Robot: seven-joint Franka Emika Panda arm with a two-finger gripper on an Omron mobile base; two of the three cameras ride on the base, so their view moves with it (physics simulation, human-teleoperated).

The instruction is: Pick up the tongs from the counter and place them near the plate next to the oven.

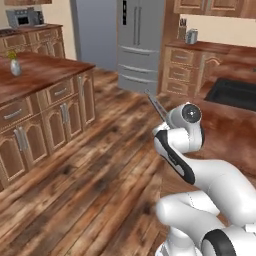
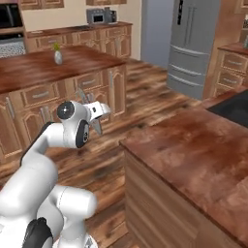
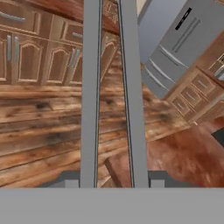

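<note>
The tongs [image 3: 92, 87] are two long grey metal arms that run up the hand view side by side from my gripper [image 3: 113, 180], which is shut on them. In the left base view the tongs [image 1: 155, 104] stick out up and to the left of the gripper [image 1: 168, 120], over the wooden floor. The gripper [image 2: 99, 115] hangs in mid-air beside the edge of the reddish-brown counter [image 2: 193, 155]. The black oven [image 2: 9, 24] stands in the wall at the far left. The plate is out of view.
An island with wooden cabinets [image 2: 43, 68] carries a small vase [image 2: 58, 57]. A grey fridge [image 1: 140, 40] stands at the back. A small toaster oven [image 1: 22, 18] sits on the wall-side top. A dark recess [image 1: 235, 92] is set into the near counter. Open floor lies between the island and the near counter.
</note>
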